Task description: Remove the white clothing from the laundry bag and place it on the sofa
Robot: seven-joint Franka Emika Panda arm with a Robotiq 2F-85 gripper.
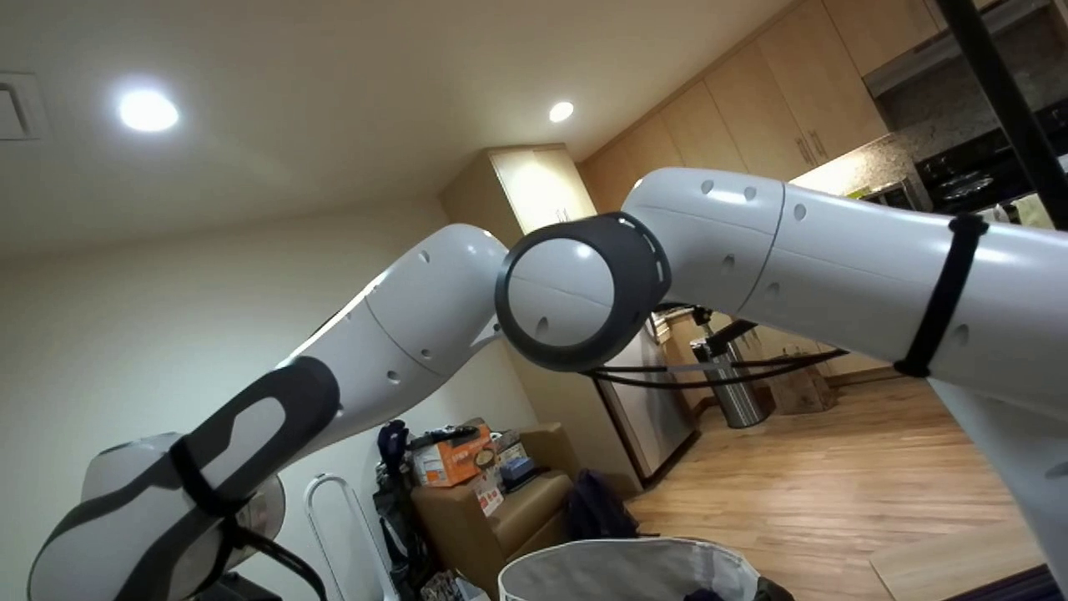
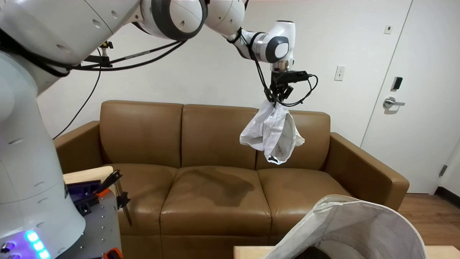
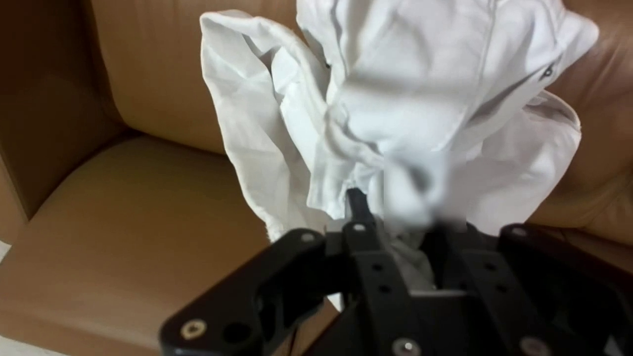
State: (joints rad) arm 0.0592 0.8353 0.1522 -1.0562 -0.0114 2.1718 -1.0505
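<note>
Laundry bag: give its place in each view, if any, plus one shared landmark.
In an exterior view: laundry bag at bottom, just right of centre.
In an exterior view: laundry bag at bottom right.
Wrist view: not visible.
Landmark: robot arm in both exterior views, its gripper in the wrist view.

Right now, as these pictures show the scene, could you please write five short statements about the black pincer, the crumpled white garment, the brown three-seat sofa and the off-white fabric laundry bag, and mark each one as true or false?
1. The black two-fingered pincer holds the crumpled white cloth garment. True.
2. The smooth brown leather-like sofa has three seat cushions. True.
3. The garment rests on the middle seat cushion. False: it hangs from the pincer.
4. Inside the off-white fabric laundry bag there is something dark. True.
5. The laundry bag is closed. False: it is open at the top.
</note>
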